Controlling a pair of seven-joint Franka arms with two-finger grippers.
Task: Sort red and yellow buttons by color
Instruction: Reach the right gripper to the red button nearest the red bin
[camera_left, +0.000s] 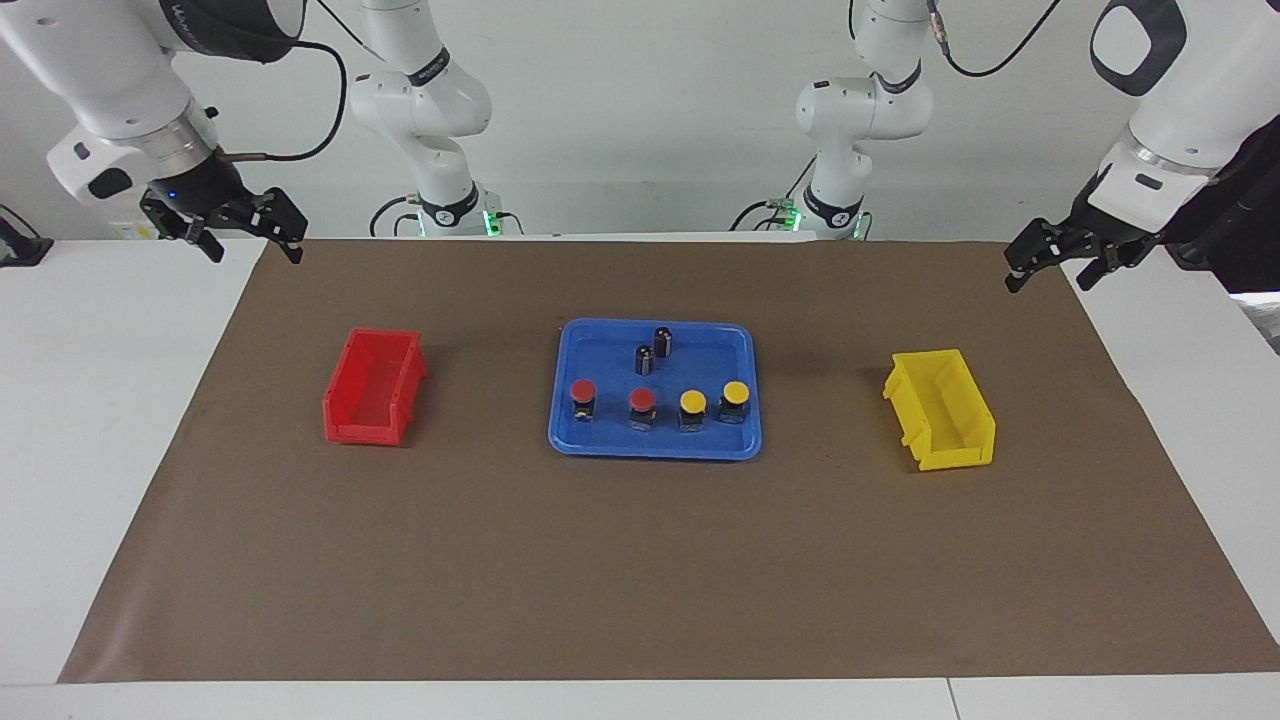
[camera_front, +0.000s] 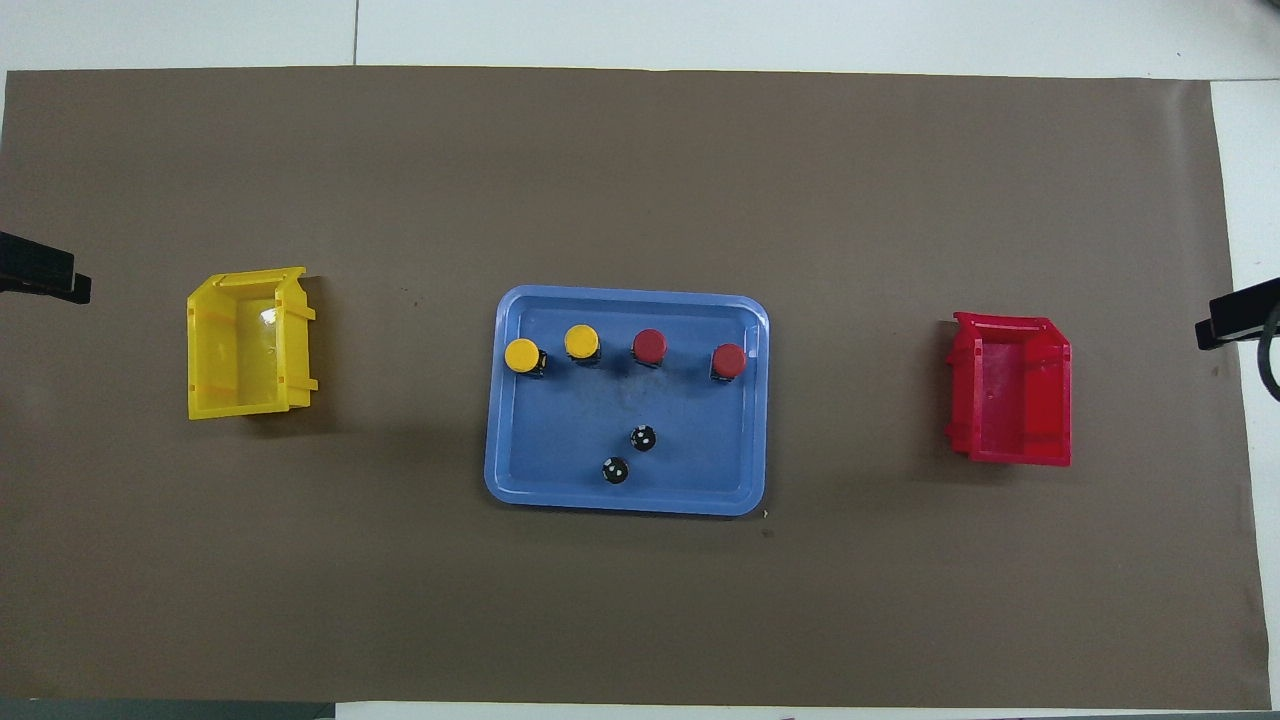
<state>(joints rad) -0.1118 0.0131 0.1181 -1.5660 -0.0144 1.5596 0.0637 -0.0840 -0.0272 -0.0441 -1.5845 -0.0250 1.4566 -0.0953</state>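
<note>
left tool (camera_left: 1045, 265), right tool (camera_left: 245, 235) waiting, raised

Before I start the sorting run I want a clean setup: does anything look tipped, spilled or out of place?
Nothing stands out. All four buttons, two red and two yellow, stand upright in a row in the blue tray, with two dark capless cylinders nearer the robots. Both bins sit upright and empty.

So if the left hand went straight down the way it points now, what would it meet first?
Probably the brown mat, near its edge at the left arm's end. The left hand points down there, well away from the yellow bin; depth is unclear.
</note>
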